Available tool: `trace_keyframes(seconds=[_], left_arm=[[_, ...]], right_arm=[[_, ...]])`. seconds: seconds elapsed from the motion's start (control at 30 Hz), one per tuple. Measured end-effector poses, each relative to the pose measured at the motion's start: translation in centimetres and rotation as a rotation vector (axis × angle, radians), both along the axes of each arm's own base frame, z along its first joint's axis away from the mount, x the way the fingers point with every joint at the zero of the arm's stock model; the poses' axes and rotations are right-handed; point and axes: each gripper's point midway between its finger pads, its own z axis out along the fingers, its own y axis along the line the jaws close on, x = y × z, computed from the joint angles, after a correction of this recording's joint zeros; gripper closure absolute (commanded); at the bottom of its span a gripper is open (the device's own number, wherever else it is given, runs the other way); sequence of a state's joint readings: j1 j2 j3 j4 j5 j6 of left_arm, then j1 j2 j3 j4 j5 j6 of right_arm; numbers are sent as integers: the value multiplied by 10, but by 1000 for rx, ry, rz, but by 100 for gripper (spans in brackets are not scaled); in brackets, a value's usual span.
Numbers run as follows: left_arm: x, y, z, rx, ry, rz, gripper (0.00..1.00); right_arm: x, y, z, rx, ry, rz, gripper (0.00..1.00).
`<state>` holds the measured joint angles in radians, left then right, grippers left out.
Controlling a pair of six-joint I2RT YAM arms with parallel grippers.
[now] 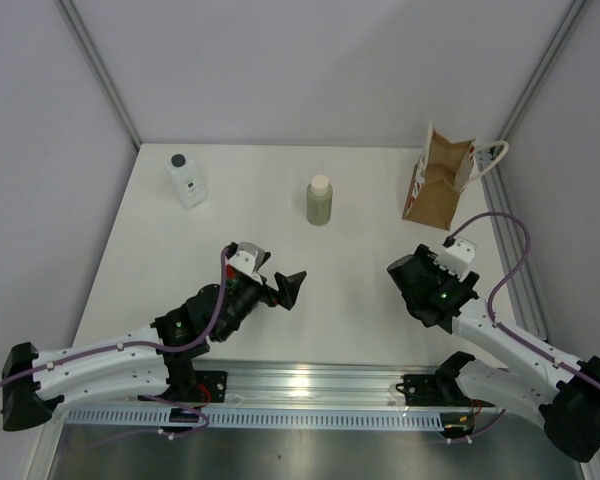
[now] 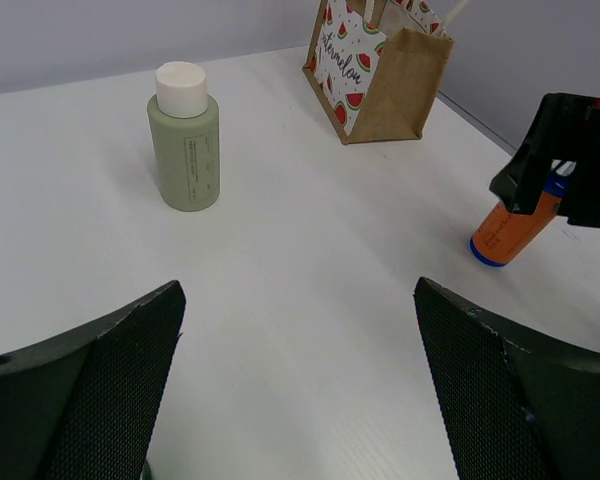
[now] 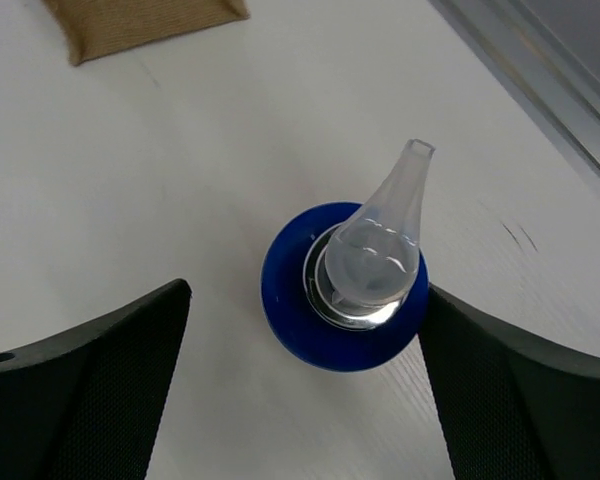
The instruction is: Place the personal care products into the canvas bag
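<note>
Black fingers (image 3: 100, 380) of the right gripper (image 3: 302, 300) gape wide either side of the blue-capped orange-red bottle (image 2: 505, 235), not touching; left gripper (image 2: 300, 300) spread wide, empty.

White table (image 1: 350, 310), four things are seen standing on it, none touching. A clear square bottle with a black cap (image 1: 187, 180) is found at 10 o'clock, and an olive-green bottle with a whitish cap (image 1: 320, 200) is stood upright at 12. The canvas bag (image 1: 438, 182), watermelon print on one side, is parked at 2. An orange bottle with a blue cap (image 2: 510, 230) is spotted around 4, hidden from overhead.
</note>
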<state>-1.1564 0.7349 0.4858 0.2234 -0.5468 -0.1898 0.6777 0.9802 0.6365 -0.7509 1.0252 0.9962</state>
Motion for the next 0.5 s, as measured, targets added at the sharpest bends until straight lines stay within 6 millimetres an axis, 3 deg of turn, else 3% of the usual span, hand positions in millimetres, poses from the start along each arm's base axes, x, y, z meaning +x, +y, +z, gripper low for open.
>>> trace_keyframes(seconds=[0.23,0.37,0.5], left_arm=[[0,0,0,1,-1,0,1],[0,0,-1,8,-4,1,1],[1,0,-2,14,-2,2,1]], right_arm=[[22,18,3,2,-25,148,7],[39,18,10,-13,-43,176,9],[53,12,4,-21,-21,176,12]])
